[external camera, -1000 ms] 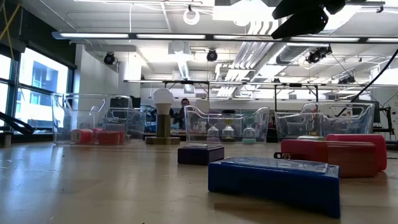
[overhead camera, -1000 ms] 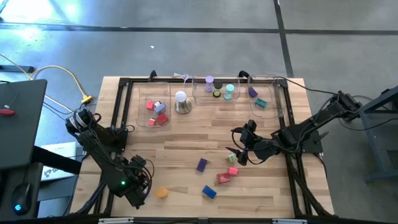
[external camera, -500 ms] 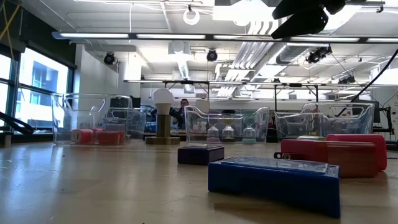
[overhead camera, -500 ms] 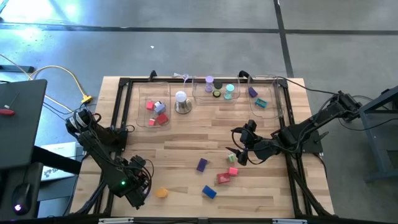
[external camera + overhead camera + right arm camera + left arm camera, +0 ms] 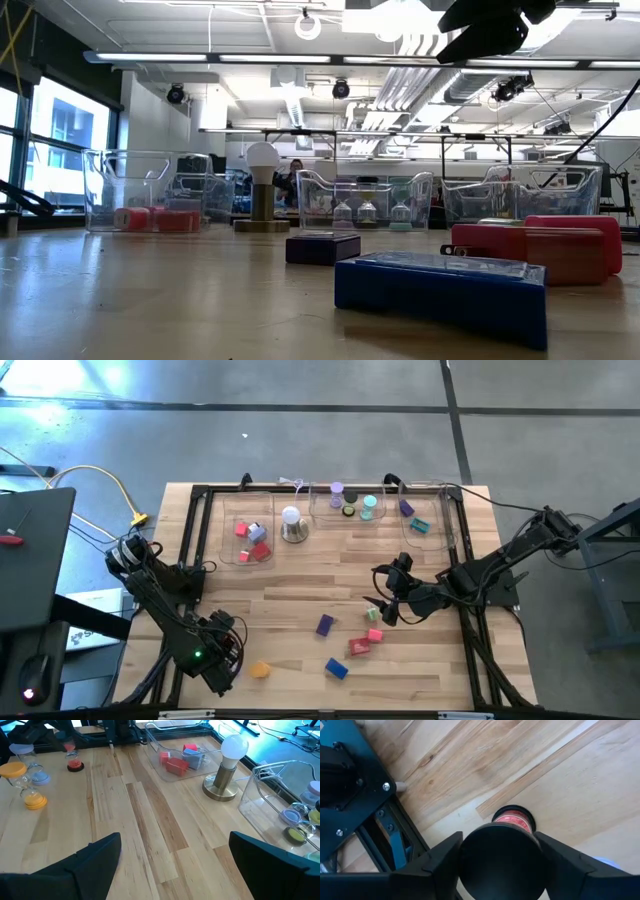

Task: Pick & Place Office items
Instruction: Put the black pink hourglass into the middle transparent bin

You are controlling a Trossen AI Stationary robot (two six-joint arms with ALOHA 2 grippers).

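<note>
left gripper point(image 5: 497, 870): low over black-capped hourglass with red sand, grip unclear, apparently to grasp | right gripper point(image 5: 385, 600): jaws apart above small green piece point(image 5: 371, 612), poised to descend

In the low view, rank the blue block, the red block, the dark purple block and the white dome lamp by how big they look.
1. blue block, though it lies nearest the camera
2. red block
3. dark purple block and white dome lamp: too alike to rank, and the lamp stands farther off.
</note>
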